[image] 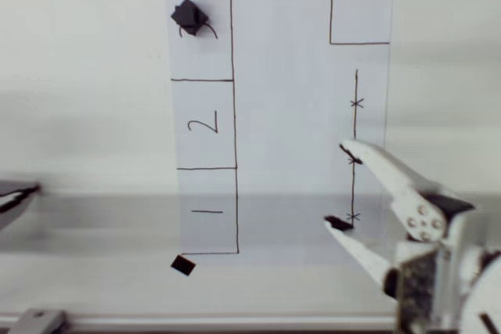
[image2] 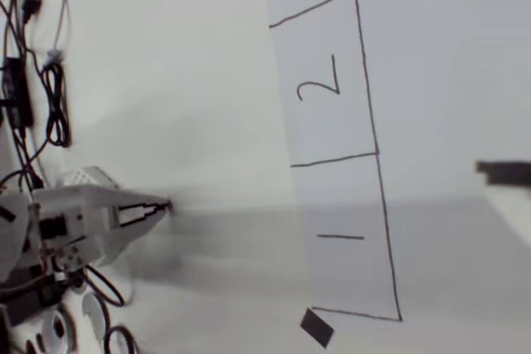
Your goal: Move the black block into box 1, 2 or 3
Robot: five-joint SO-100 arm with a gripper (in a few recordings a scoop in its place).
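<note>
One small matte black cube (image: 189,16) is what we follow in the overhead view: it sits inside the top pen-drawn rectangle (image: 221,52) of the column, covering most of that box's handwritten numeral, which we judge to be the 3, with the boxes marked 2 and 1 below it. We find the white two-finger gripper (image: 342,185) well apart from the cube, at the lower right over the pen line with crosses, so the cube lies up and to the left of it, across the sheet of white paper (image: 282,115). Its black-tipped jaws stand wide apart and we see nothing between them; they touch no task object. We judge the block as already placed, so any coming move is a retreat, not a reach.

Turning to the wrist view, we see the rectangles marked 2 (image2: 319,80) and 1 (image2: 340,238) running up the picture, and a black tape square (image2: 316,327) at the sheet's corner.
</note>
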